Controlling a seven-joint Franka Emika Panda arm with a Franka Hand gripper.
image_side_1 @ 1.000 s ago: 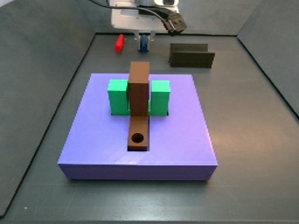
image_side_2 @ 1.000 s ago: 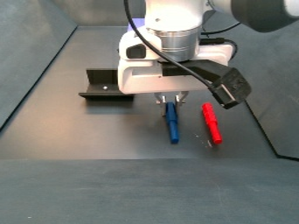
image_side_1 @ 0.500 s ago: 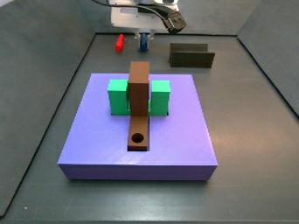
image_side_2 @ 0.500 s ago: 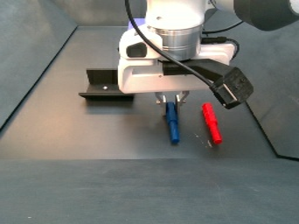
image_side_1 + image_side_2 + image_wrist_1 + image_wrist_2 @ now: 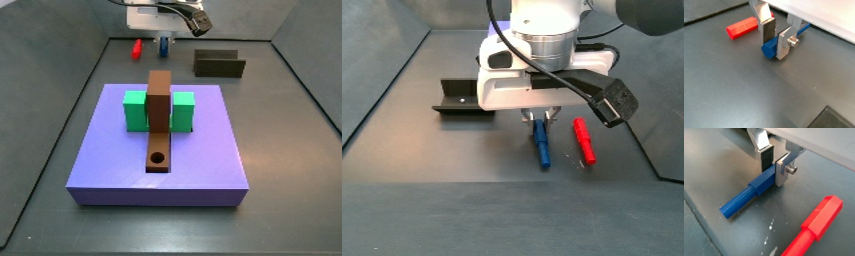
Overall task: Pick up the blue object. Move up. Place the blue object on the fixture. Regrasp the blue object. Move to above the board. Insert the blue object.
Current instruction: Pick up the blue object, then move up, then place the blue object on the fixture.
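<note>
The blue object [image 5: 747, 198] is a slim blue peg lying level, held near one end between my gripper's [image 5: 774, 170] silver fingers. In a wrist view its blunt end [image 5: 769, 49] shows between the pads of the gripper [image 5: 775, 47]. In a side view the gripper [image 5: 539, 118] is low over the floor with the blue object [image 5: 541, 145] pointing towards the camera. The blue object also shows in a side view [image 5: 164, 45]. The fixture [image 5: 462, 98] stands apart to the side and also shows in a side view [image 5: 218, 64]. The board [image 5: 160, 160] is a lavender slab.
A red peg [image 5: 584, 140] lies on the floor beside the blue one, and shows in both wrist views [image 5: 742, 27] [image 5: 814, 230]. The board bears a green block [image 5: 135, 110] and a brown bar [image 5: 159, 120] with a round hole. Dark walls enclose the floor.
The gripper stays shut on the blue object. Gripper and peg appear to have shifted slightly sideways; nothing else has moved.
</note>
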